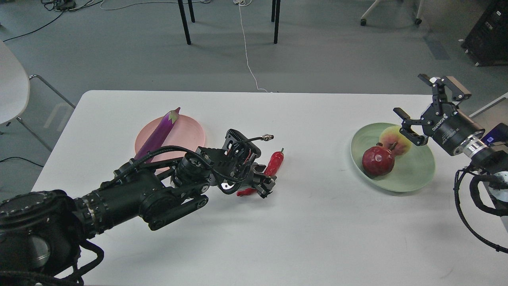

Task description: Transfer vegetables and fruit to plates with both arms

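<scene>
White counter (pixel 278 238) on grey floor (pixel 317 51). Black legs (pixel 184 24) beyond its far edge; white cable (pixel 246 47) runs toward it. White chair (pixel 12 83) at left.

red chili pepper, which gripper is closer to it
Left. The left gripper is right at the red chili pepper, its fingers around the pepper's lower end on the table. The right gripper is far off, open above the green plate.

The long glossy purple eggplant (pixel 158 134) lies slantwise across the round pale pink plate (pixel 190 133). The curved glossy red chili pepper (pixel 274 163) rests on the table. The dark-red pomegranate (pixel 378 160) and the blushed yellow-green peach (pixel 393 139) sit touching on the pale green plate (pixel 412 174).
</scene>
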`<act>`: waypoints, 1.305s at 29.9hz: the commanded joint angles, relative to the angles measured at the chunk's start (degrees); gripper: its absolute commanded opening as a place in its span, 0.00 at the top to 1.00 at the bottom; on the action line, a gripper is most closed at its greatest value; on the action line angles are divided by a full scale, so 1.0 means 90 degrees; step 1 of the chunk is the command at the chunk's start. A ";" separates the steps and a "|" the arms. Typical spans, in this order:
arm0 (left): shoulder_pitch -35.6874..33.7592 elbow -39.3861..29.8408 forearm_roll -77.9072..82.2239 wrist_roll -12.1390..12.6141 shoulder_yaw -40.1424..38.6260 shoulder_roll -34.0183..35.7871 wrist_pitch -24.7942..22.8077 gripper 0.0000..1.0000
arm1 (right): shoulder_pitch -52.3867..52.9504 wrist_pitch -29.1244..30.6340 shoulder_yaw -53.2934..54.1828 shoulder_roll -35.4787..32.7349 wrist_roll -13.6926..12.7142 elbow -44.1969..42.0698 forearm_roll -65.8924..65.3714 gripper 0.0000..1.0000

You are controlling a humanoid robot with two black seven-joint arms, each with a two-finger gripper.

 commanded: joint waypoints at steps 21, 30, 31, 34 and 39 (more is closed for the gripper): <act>-0.0561 -0.0449 -0.1248 -0.0281 -0.0013 0.2875 -0.0092 0.85 | 0.0029 0.0000 0.0112 0.0169 0.0001 0.0059 -0.0010 0.02; -0.0473 -0.0371 -0.1238 -0.0261 0.0007 0.2855 -0.0082 0.19 | 0.0019 0.0000 0.0121 0.0139 0.0001 0.0069 -0.0010 0.02; -0.0483 -0.0371 -0.1219 -0.0261 0.0007 0.2855 -0.0082 0.00 | 0.0019 0.0000 0.0121 0.0130 0.0001 0.0060 -0.0010 0.02; -0.0512 -0.0371 -0.1228 -0.0281 -0.0003 0.2865 -0.0063 0.00 | 0.0019 0.0000 0.0121 0.0120 0.0001 0.0069 -0.0010 0.02; -0.0600 -0.0508 -0.1694 -0.0719 -0.0441 0.2817 0.0200 0.00 | 0.0068 0.0000 0.0180 0.0139 0.0001 0.0059 -0.0010 0.01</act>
